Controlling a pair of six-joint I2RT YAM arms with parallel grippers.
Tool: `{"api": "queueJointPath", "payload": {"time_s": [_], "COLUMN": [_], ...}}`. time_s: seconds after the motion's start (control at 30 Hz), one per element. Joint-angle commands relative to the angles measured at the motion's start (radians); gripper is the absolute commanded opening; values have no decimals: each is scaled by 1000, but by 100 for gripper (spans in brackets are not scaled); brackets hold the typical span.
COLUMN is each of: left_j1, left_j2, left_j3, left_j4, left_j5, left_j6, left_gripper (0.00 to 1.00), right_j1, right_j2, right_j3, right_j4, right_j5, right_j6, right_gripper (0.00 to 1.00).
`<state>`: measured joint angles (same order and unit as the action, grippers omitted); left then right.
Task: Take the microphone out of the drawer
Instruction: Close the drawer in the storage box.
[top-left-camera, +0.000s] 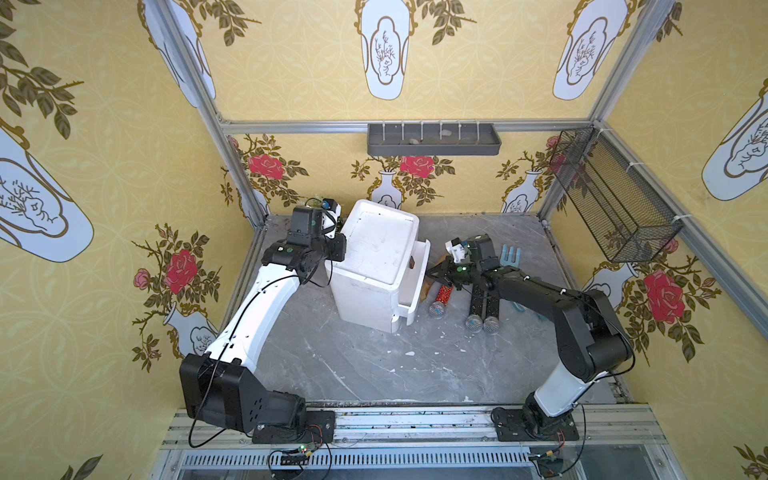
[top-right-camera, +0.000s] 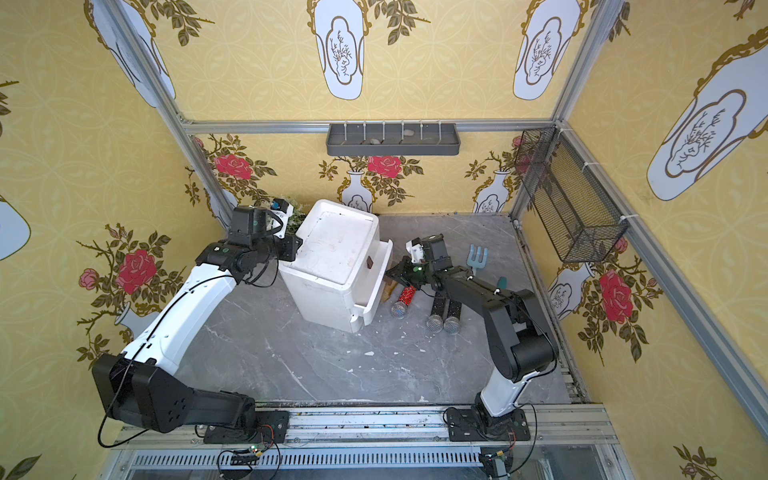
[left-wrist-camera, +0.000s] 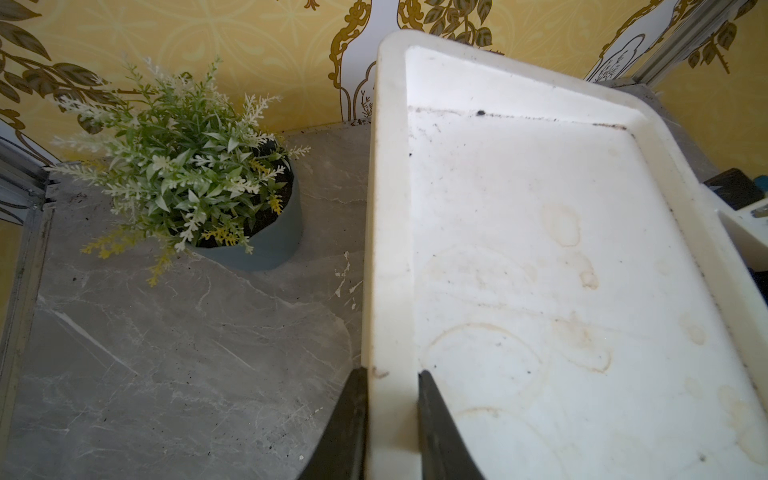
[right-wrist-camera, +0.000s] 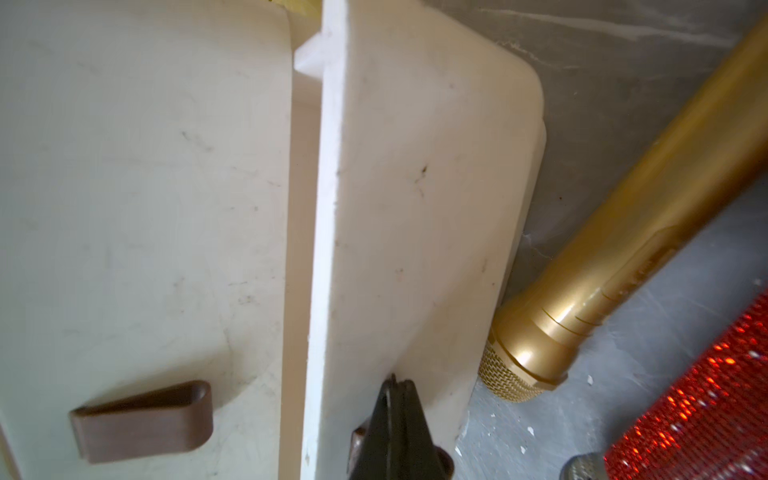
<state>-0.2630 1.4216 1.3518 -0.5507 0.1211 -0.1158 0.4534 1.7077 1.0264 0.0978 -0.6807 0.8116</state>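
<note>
At the front of the white cabinet (top-left-camera: 374, 249), one drawer (right-wrist-camera: 415, 208) stands pulled out by a narrow gap only. The part of it you can see into from above is empty, so the microphone you want is presumably inside, hidden. On that drawer the right gripper (right-wrist-camera: 395, 390) has its fingers together, at the brown handle (right-wrist-camera: 359, 444). Fingers of the left gripper (left-wrist-camera: 391, 372) are clamped across the cabinet's raised top rim, on the side away from the drawer, apparently bracing the body. For handling, go by the four on the table (top-left-camera: 374, 365) in front of the cabinet: a gold microphone (right-wrist-camera: 623, 249) close against the drawer front, a red glitter microphone (top-left-camera: 442, 297) just beside it, and two black microphones (top-left-camera: 478, 307) farther out. Judging from these, expect a rigid, round, fairly light body, heavier toward the mesh head. The barrel looks smooth and prone to roll or slip between narrow fingers. Take hold across the barrel near its middle, slightly toward the head, jaws square to the long axis. Avoid the mesh grille, which may dent and gives a poor seat. The gap looks too narrow for a gripper; you probably need the drawer out farther before reaching in.
</note>
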Motion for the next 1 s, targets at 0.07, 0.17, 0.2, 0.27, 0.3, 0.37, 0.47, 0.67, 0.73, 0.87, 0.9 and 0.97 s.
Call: {"api": "queueJointPath", "payload": {"time_s": [0.07,0.17,0.2,0.27,0.3,0.37,0.47,0.67,0.73,0.87,0.9,0.97], "left_j1": [-2,-2,-2,-2,-3,-4,-2,-4,-5,-4,-4,-4], "left_j2": [24,24,23,23,23,24,24,27,27,25,25,27], "left_j3": [-19,-18,-19,-19,-19,-19,-19,-18,-18,-17,-17,-17], "left_j4": [-121,-122,-123,-123,-123,-123,-124,-126,-126,-125,-126,-129], "left_j5": [23,22,22,22,22,22,21,20,18,15,16,3], "left_j6": [-16,-16,-17,-16,-16,-15,-15,-15,-15,-13,-14,-12], "left_gripper": [13,13,13,13,13,13,13,13,13,13,13,13], "right_j1": [21,35,40,49,53,59,63,70,69,65,64,61], "right_j2": [50,88,101,122,133,148,164,190,181,130,114,86], "right_j3": [32,46,53,66,73,85,94,108,98,48,33,4], "right_j4": [119,161,170,190,200,207,225,243,242,210,194,163], "right_j5": [-29,-38,-42,-46,-49,-51,-54,-67,-71,-45,-36,-18], "right_j6": [28,49,56,67,70,75,85,98,99,86,77,62], "right_gripper": [0,0,0,0,0,0,0,0,0,7,12,20]}}
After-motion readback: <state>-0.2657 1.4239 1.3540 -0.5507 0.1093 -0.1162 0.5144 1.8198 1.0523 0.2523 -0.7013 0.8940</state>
